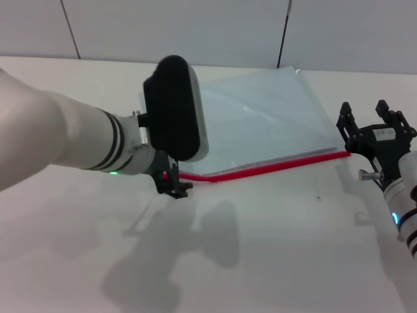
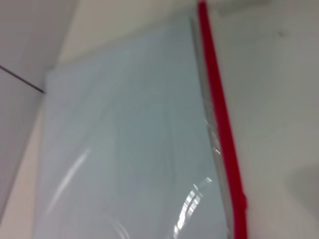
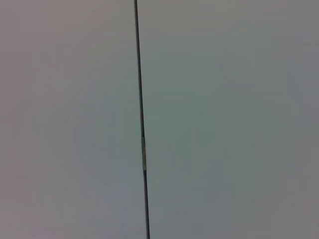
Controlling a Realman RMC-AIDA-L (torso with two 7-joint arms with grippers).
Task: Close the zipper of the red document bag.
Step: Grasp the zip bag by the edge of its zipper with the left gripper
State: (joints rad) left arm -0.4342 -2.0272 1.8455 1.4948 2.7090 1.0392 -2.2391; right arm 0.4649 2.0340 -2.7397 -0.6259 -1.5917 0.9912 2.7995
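The red document bag (image 1: 260, 120) lies flat on the white table, a pale blue-grey translucent pouch. Its zipper (image 1: 273, 166) is a red strip along the near edge with a silvery band beside it, and it kinks slightly near its left part. My left gripper (image 1: 174, 186) sits low at the zipper's left end, mostly hidden behind the wrist. The left wrist view shows the bag (image 2: 124, 149) and the zipper (image 2: 222, 124) close up, with a small bump low on the strip. My right gripper (image 1: 365, 112) hovers by the zipper's right end, open and holding nothing.
A pale panelled wall with dark seams (image 1: 283, 32) stands just behind the bag. The right wrist view shows only that wall and a seam (image 3: 141, 124). Bare white table (image 1: 273, 248) stretches in front of the bag.
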